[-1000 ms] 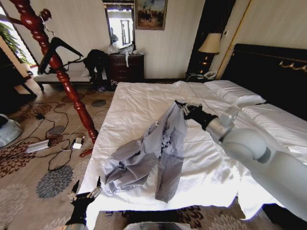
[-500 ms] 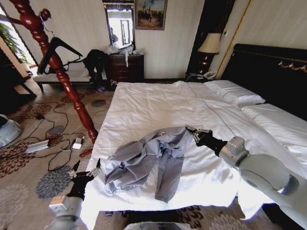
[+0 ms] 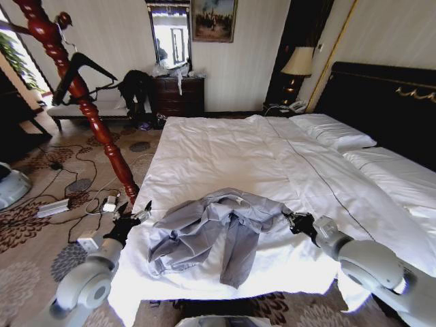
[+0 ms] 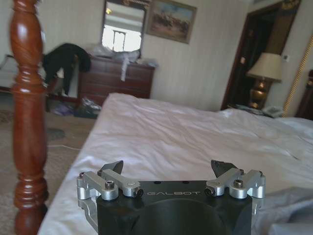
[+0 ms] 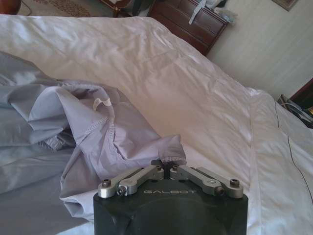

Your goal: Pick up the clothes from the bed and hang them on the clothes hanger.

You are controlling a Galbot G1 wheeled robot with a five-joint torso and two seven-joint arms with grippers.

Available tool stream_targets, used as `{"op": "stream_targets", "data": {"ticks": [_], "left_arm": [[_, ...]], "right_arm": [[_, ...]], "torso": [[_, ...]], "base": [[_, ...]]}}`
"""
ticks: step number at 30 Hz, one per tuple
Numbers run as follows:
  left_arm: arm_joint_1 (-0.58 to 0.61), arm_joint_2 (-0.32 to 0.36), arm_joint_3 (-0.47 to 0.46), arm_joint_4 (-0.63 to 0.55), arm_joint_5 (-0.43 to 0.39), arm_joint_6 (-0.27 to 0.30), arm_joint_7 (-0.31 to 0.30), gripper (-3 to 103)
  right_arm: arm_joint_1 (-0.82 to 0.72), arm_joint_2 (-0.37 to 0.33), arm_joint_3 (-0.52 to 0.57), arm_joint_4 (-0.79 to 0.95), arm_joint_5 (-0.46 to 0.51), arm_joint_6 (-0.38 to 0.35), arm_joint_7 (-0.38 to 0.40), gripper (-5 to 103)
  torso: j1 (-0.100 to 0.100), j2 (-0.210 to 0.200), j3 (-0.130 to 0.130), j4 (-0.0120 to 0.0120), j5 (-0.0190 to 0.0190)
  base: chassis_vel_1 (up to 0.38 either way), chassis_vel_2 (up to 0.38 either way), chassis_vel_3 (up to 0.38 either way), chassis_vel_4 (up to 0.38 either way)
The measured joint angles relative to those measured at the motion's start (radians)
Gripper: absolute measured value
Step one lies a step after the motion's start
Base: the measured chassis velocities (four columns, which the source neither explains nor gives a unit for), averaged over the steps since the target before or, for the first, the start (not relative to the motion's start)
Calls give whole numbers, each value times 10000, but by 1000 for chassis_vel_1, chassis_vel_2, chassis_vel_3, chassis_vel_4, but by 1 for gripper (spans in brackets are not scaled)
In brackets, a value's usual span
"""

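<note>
Jacket (image 3: 218, 228): grey, crumpled, lying on the bed (image 3: 225, 146) near the foot edge, 1 sleeve trailing toward the edge. White duvet under it, nothing else on it.

Right end effector (image 3: 291, 219): low over the duvet at the jacket's right side, jaws closed on a fold of grey hem. Your right wrist view confirms it: fabric (image 5: 168, 152) pinched between the tips, the rest of the jacket lying slack on the sheet.

Left end effector (image 3: 136, 214): at the bed's left edge, just beside the jacket's left side, fingers spread wide, holding nothing. Left wrist view shows open tips (image 4: 168, 169) aimed across the duvet.

Hanger (image 3: 85, 71): black, hooked on the red coat stand (image 3: 82, 95), well apart from the bed, on the left.

Step, as I judge it: pick-up, right grip made, garment not lifted.

Next call for you: get the left end effector onto the collar or a shoulder so the jacket can be raised spread open. Watch that the thin hem doesn't slip from the right pinch.
</note>
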Motion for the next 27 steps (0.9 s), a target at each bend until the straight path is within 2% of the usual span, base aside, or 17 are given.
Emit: {"op": "stream_targets", "data": {"ticks": [1,3,5,6,7,8,10,11,12,13,15,17,18,20,22,24,27], "left_arm": [[-386,242,284,188,-294,106,1,100],[-1995,904,1330,971,-1206,405,41,100],[-2447,1024,1627,1194,-1429,459,76,100],[-3681,1227,2454,1862,-2006,587,147,102],[-4371,1267,2977,2284,-2314,665,214,100],[-4371,1267,2977,2284,-2314,665,214,100],[-5292,1245,3775,2880,-2799,816,284,99],[-6275,1090,4639,3534,-3291,978,420,98],[-6706,970,5074,3854,-3436,1065,538,97],[-6706,970,5074,3854,-3436,1065,538,97],[-7449,646,5997,4535,-3343,1177,891,96],[-8051,301,6824,5299,-2470,1120,1325,96],[-8051,301,6824,5299,-2470,1120,1325,96],[-8545,-44,7570,5757,-1886,1044,1593,96],[-9042,-416,8265,6102,-1685,1009,1754,96],[-9199,-556,8470,6244,-1650,1006,1800,96],[-10142,-1387,9442,7239,-1592,986,1969,95]], "right_arm": [[56,-44,-5,15,48,34,-7,1],[207,-182,-33,45,210,88,-10,1],[213,-193,-33,49,217,95,-8,1],[209,-196,-30,64,219,113,0,1],[201,-193,-26,78,219,123,8,1],[201,-193,-26,78,219,123,8,1],[168,-180,-17,114,218,130,14,1],[110,-163,7,183,214,134,31,1],[91,-155,12,224,210,137,48,1],[91,-155,12,224,210,137,48,1],[88,-141,25,294,215,138,80,1],[132,-131,76,329,275,134,101,1],[132,-131,76,329,275,134,101,1],[176,-117,100,351,352,125,132,1],[186,-107,103,376,393,113,155,1],[186,-104,103,388,405,107,163,1],[187,-91,141,472,512,67,227,1]], "torso": [[0,0,0,-6,0],[0,0,1,-10,0],[0,0,1,-8,0],[1,-1,2,-12,3],[2,-1,1,-15,2],[2,-1,1,-15,2],[2,-1,2,-11,3],[2,-1,1,-11,3],[1,-1,1,-12,4],[1,-1,1,-12,4],[1,-1,1,-9,3],[0,-2,1,-10,4],[0,-2,1,-10,4],[2,-2,1,-4,2],[0,-1,0,-6,6],[0,-1,-1,-9,6],[0,-2,0,-11,5]], "base": [[0,0,0,0],[0,0,0,0],[0,0,0,0],[0,0,0,0],[0,0,0,0],[0,0,0,0],[0,0,0,0],[0,0,0,0],[0,0,0,0],[0,0,0,0],[0,0,0,0],[0,0,0,0],[0,0,0,0],[0,0,0,0],[0,0,0,0],[0,0,0,0],[0,0,0,0]]}}
